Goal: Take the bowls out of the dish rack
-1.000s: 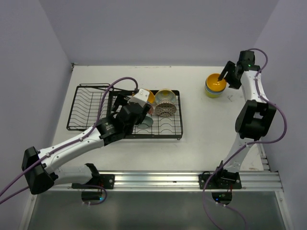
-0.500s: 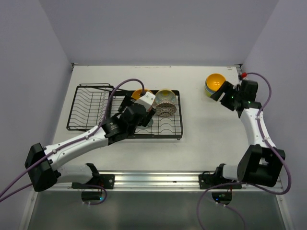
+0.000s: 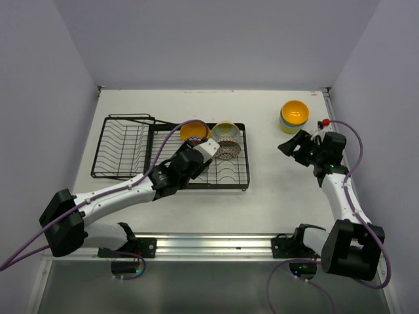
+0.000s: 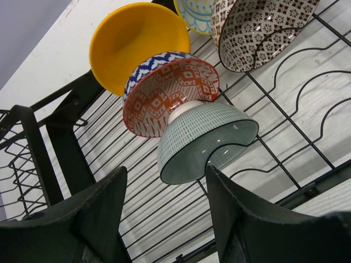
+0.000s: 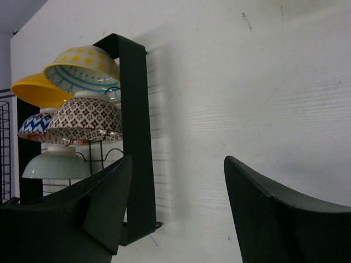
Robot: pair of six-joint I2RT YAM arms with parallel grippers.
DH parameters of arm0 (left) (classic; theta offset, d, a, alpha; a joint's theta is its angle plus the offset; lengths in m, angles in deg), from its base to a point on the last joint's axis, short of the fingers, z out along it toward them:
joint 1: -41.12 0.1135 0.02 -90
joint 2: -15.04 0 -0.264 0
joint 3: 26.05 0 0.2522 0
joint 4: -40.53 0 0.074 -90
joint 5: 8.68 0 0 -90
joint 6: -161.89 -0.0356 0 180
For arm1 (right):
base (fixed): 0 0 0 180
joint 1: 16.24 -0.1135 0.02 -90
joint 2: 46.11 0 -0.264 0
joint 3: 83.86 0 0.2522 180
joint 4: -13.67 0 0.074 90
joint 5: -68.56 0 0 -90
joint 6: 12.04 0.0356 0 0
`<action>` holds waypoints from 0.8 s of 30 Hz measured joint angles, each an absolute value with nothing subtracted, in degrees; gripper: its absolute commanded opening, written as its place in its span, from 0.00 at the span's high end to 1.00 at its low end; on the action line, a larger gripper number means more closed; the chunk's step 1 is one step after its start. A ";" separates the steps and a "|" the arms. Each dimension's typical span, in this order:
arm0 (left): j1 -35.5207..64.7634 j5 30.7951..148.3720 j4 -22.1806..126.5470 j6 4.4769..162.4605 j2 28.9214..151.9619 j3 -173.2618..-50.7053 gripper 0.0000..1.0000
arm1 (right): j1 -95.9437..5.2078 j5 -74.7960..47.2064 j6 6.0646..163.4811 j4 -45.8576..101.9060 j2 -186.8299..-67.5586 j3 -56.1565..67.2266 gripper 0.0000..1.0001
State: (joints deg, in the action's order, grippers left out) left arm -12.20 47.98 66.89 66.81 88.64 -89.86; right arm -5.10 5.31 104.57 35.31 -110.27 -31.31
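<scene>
Finds the bowls (plain yellow, red-orange patterned, ribbed pale teal, brown patterned) leaning together on the grid section of the black wire dish rack, left gripper and right gripper both partly open, holding nothing.

Glossy bowls — probably glazed ceramic; matt wire dish rack.

We are seeing a white table that is carrying two things directly. The black wire dish rack is lying on its left half, two sections side by side. A stack of bowls, an orange-yellow one on top, is standing near the far right corner, well apart from the rack.
</scene>
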 measured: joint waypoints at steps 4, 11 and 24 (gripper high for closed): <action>-12.20 49.82 65.25 64.93 88.68 -88.13 0.46 | -5.08 6.73 105.51 32.51 -110.34 -32.69 0.29; -12.20 50.60 62.82 61.56 90.69 -87.54 0.49 | -5.10 7.91 106.58 30.98 -110.27 -33.61 0.29; -12.13 47.00 61.49 57.71 99.52 -89.64 0.64 | -5.10 8.10 107.54 28.97 -110.10 -34.13 0.30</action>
State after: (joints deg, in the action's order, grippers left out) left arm -12.13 47.00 61.49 57.71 99.52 -89.64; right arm -5.10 8.10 107.54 28.97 -110.10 -34.13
